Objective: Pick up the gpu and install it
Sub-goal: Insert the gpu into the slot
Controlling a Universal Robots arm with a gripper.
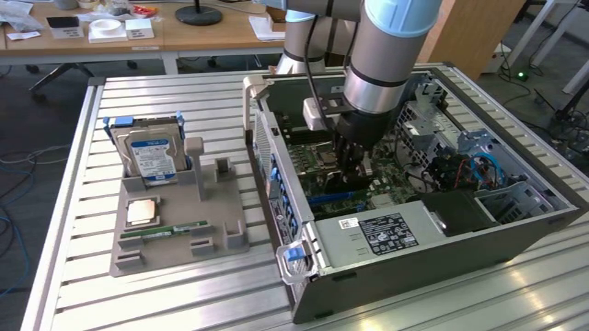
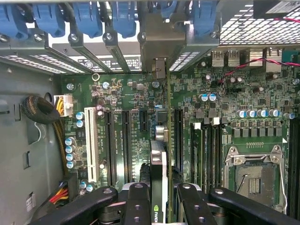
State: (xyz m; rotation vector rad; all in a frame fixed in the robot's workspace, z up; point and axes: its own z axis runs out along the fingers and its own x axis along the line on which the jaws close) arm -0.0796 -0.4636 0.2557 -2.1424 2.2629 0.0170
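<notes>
The gpu (image 2: 158, 157) stands on edge between my fingers, with a green logo near the grip. Its silver end bracket (image 2: 156, 42) reaches the rear slot openings of the case. My gripper (image 2: 162, 196) is shut on the gpu, just above the green motherboard (image 2: 126, 89) and in line with the black expansion slots (image 2: 125, 140). From outside, the gripper (image 1: 354, 174) hangs low inside the open computer case (image 1: 432, 255), over the middle of the board. I cannot tell whether the card's edge touches a slot.
Blue slot latches (image 2: 89, 18) line the case's rear wall. An empty CPU socket (image 2: 253, 178) and a cable bundle (image 2: 44, 110) flank the slots. On the exterior view's left a grey fixture (image 1: 207, 207) holds a hard drive (image 1: 152, 157), a RAM stick (image 1: 165, 229) and a CPU (image 1: 141, 212).
</notes>
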